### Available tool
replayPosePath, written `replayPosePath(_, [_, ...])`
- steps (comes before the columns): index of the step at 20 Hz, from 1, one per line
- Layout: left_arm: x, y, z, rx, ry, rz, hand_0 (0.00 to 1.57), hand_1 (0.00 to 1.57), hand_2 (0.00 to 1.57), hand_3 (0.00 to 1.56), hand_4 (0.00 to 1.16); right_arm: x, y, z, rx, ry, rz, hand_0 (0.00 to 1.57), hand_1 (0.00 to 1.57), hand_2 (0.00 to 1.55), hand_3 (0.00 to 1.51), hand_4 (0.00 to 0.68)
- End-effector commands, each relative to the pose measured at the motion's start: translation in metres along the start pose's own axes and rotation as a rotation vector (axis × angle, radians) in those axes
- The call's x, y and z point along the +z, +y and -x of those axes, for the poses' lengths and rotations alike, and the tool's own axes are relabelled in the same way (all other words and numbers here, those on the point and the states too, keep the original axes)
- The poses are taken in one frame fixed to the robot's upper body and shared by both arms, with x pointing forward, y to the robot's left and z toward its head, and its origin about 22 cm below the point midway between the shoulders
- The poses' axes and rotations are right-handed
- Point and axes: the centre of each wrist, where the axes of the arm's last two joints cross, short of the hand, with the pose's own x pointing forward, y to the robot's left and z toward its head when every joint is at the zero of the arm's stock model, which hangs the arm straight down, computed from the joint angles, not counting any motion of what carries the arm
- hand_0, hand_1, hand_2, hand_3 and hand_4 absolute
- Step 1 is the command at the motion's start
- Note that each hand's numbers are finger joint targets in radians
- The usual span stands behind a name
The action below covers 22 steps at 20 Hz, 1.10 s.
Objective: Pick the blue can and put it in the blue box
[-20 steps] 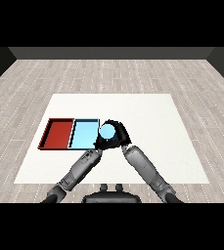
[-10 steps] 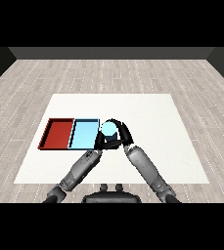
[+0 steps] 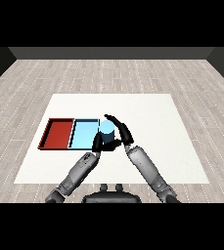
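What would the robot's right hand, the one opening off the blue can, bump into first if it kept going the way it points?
Probably the light blue tray: the right hand, opening off the blue can, points left toward its near edge. Height above the tray is unclear.

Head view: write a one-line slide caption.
Left hand holds the blue can at the light blue tray's right edge, beside the red tray.

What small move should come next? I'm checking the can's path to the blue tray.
Probably a short carry further to the robot's left, then lower. The left hand is curled round the blue can, which sits at the blue tray's right edge, not yet clearly over its floor. The right hand is close beside the can, so the path looks tight.
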Motion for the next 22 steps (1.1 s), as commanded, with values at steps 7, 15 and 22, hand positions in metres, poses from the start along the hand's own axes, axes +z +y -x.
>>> replayPosePath(7, [-0.029,0.024,-0.018,-0.053,0.010,-0.050,1.57,1.57,1.57,1.49,1.13,0.021,-0.052,-0.010,-0.116,-0.030,0.147,0.00,0.00,0.00,0.00,0.000])
replayPosePath(15, [-0.024,0.088,0.006,-0.197,0.058,-0.122,1.57,1.57,1.57,1.48,1.13,0.040,-0.080,0.036,-0.163,0.043,0.247,0.00,0.00,0.00,0.00,0.000])
replayPosePath(22, [-0.051,0.155,0.002,-0.332,0.184,-0.216,1.57,1.57,1.57,1.49,1.12,0.055,-0.077,0.051,-0.241,0.041,0.288,0.00,0.00,0.00,0.00,0.000])
